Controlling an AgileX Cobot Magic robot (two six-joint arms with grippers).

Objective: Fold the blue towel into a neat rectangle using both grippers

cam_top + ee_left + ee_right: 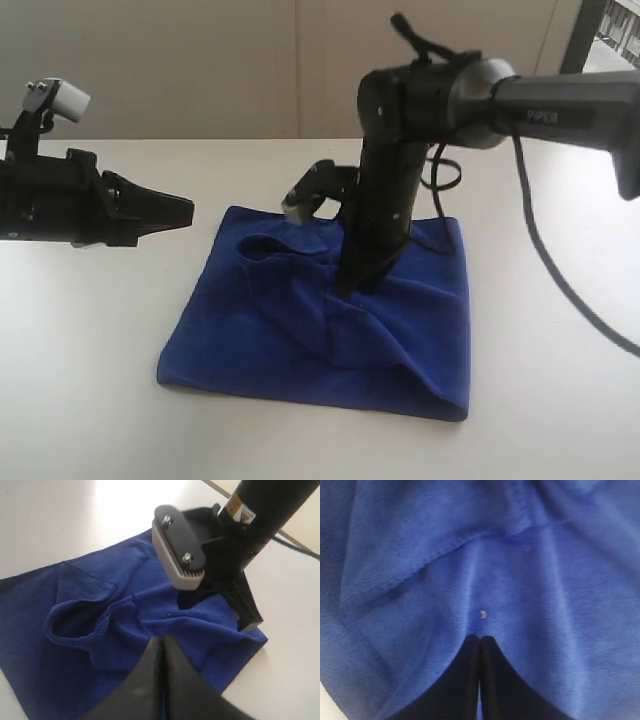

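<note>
The blue towel [300, 330] lies rumpled on the white table, roughly square, with a turned-over flap near its far left corner. My right gripper [350, 290] points straight down at the towel's middle, shut, its tips some way above the cloth where creases fan out. In the right wrist view the right gripper [480, 639] has both tips together over the towel [470, 555], with nothing between them. My left gripper [190, 210] hovers left of the towel, shut and empty. In the left wrist view the left gripper [162, 639] points over the towel [75, 670] toward the right gripper [247, 625].
The white table [90, 400] runs bare to the left, front and right of the towel. A black cable [560, 290] loops down from the right arm over the table's right side. A beige wall stands behind.
</note>
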